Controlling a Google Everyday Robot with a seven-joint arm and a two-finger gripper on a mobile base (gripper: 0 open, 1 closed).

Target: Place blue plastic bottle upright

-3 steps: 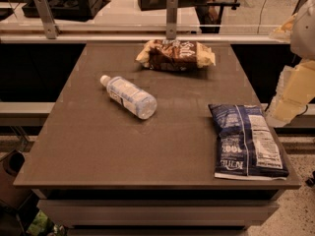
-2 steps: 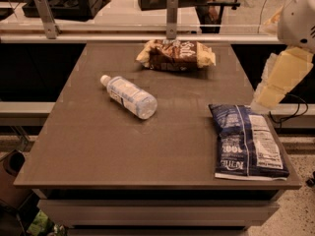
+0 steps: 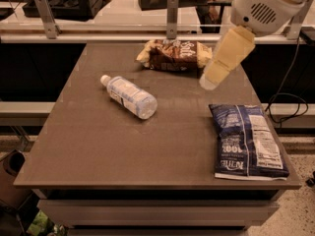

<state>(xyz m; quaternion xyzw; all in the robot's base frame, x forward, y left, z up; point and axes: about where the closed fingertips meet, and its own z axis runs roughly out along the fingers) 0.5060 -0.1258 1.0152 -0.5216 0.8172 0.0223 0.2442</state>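
Observation:
The blue plastic bottle lies on its side near the middle of the brown table. Its white cap points to the far left and its base to the near right. My gripper is the pale cream end of the arm that comes in from the top right. It hangs above the table to the right of the bottle, well apart from it, just in front of the brown snack bag. It holds nothing that I can see.
A brown snack bag lies at the back middle of the table. A flat dark-blue snack bag lies at the front right, near the edge. A rail with metal posts runs behind the table.
The arm has swung left from beyond the table's right edge to over the table, bringing the gripper closer to the bottle. The bottle and both bags have not moved.

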